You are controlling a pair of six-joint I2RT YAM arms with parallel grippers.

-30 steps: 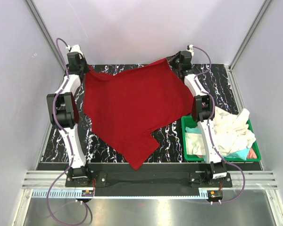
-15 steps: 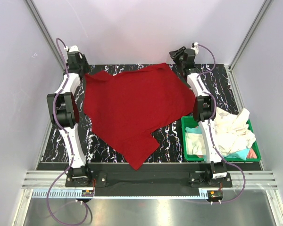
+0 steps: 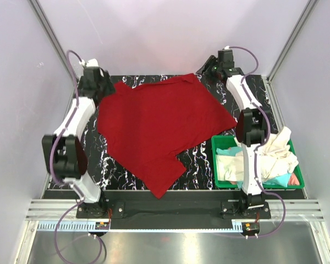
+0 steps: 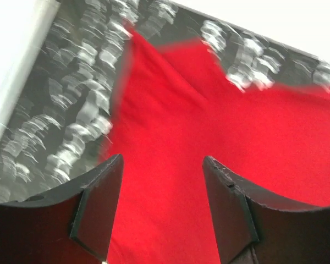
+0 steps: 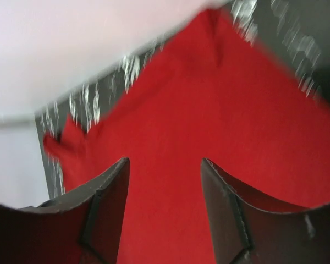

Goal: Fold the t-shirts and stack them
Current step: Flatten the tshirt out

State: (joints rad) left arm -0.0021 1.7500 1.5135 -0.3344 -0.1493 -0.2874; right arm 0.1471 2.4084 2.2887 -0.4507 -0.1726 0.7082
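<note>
The large deep red t-shirt (image 3: 159,126) lies spread over the black marbled table (image 3: 201,159), with one corner hanging over the near edge. My left gripper (image 3: 103,83) hovers above its far left corner, open and holding nothing. In the left wrist view the red t-shirt (image 4: 220,126) shows between the two dark fingers (image 4: 99,203) of the left gripper (image 4: 162,158). My right gripper (image 3: 209,67) is over the far right corner, also open. Below the right gripper (image 5: 164,161) the red t-shirt (image 5: 209,110) lies free. Cream-white t-shirts (image 3: 272,148), a teal one (image 3: 225,151) and a pinkish one (image 3: 293,179) are piled in the bin.
The green plastic bin (image 3: 258,187) stands at the table's near right, beside the right arm's base. Light walls close in the table on the far, left and right sides. A strip of bare marbled table (image 3: 60,165) shows at the left.
Both grippers have opened and let go of the red t-shirt's far corners. The cloth has settled flat. The left arm's elbow has swung toward the near left, and the right arm has shifted right.
</note>
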